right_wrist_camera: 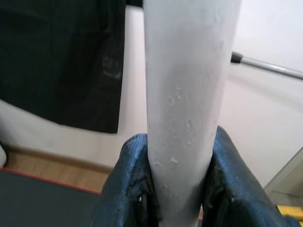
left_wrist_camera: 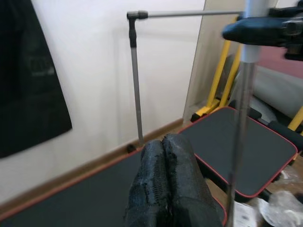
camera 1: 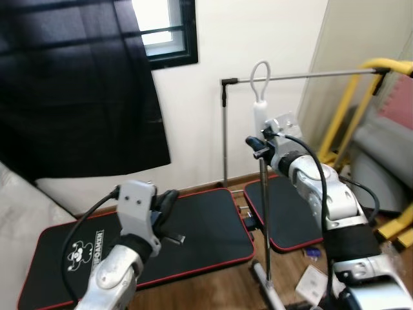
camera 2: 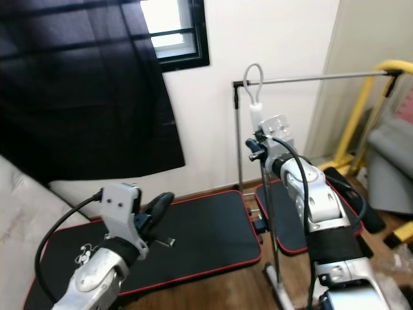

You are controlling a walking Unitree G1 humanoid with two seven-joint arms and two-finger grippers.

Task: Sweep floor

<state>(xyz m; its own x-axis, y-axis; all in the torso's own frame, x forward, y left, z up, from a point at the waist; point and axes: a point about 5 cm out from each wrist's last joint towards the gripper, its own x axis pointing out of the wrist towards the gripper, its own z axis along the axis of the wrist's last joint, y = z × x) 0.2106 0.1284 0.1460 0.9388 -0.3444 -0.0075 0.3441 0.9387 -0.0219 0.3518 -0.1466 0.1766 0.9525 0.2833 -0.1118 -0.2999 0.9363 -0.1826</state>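
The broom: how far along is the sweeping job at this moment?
Done: the right tool is shut on the broom, gripping its white handle just below the hanging loop, with the metal pole running down to the wooden floor. In hand: the broom stands upright between the two black mats. The left tool is shut and empty. Left: sweeping; paper scraps lie on the floor.

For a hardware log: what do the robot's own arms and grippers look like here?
Both arms are silver metal with looping black cables. The left arm has a boxy silver wrist block; its gripper has textured black fingers. The right arm has a black band; its gripper has dark fingers.
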